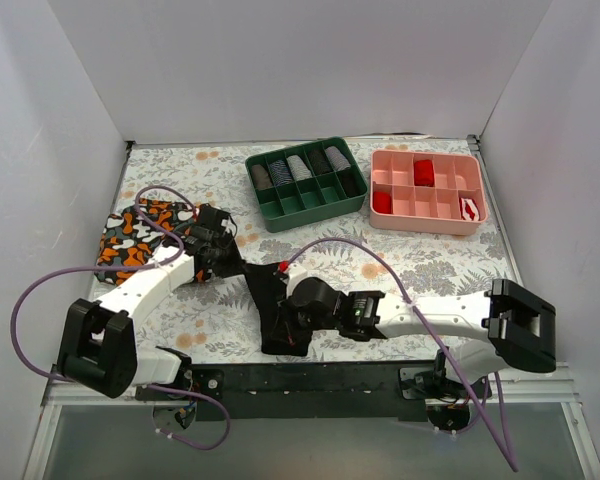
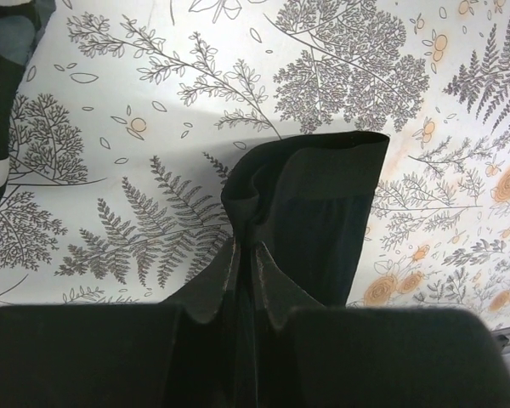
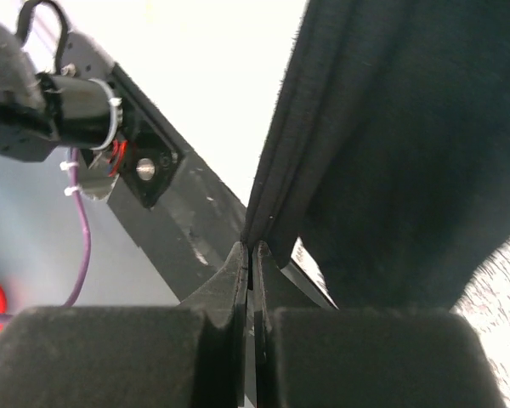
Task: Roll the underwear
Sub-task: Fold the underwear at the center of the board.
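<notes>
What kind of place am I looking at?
Probably a small robot test booth: plain white walls box in a flowered table, where the left gripper and right gripper each pinch the black underwear.

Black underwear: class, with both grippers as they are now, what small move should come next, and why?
With the left gripper and right gripper each shut on an edge of the black underwear, which looks bunched and unrolled, probably draw them apart to tauten it and lay it flat.
</notes>
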Robot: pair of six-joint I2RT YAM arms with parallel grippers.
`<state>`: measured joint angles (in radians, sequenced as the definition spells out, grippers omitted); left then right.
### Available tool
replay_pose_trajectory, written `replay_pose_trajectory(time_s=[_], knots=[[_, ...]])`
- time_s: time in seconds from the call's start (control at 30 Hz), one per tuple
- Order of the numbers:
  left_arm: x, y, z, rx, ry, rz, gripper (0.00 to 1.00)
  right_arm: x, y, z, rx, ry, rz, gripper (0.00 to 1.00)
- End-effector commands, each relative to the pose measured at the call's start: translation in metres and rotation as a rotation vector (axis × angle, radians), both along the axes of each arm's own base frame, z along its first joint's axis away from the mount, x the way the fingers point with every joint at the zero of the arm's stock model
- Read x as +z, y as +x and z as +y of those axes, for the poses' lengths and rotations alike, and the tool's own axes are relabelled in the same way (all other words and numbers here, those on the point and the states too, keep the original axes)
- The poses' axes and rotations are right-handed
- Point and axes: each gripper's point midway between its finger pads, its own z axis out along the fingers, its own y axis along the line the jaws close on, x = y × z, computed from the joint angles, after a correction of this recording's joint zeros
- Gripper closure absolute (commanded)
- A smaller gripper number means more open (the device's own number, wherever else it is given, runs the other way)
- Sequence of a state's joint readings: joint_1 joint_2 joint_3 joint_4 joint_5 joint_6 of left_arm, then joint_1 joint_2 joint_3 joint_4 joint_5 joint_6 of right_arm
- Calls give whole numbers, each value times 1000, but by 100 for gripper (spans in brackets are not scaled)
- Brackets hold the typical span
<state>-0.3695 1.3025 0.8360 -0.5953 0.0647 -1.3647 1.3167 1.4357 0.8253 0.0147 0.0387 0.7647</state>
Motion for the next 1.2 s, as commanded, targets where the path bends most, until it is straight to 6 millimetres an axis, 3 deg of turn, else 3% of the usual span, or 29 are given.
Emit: replay_pose_trajectory(time_s=[0.0,0.2,0.53,0.77,1.17], knots=[[27,22,-18,-48,-46,-101,100,6,9,-8,-114,48,22,99],[39,24,-58,-194,-148,-149,100,-10,11,-23,-194,22,64,99],[24,23,-103,-330,-182,-111,100,-31,18,-52,-373,-6,133,99],[16,23,-116,-368,-180,-93,100,-46,19,-68,-466,-49,183,99],[-2,25,-130,-420,-164,-34,100,-62,18,-72,-498,-95,232,99]])
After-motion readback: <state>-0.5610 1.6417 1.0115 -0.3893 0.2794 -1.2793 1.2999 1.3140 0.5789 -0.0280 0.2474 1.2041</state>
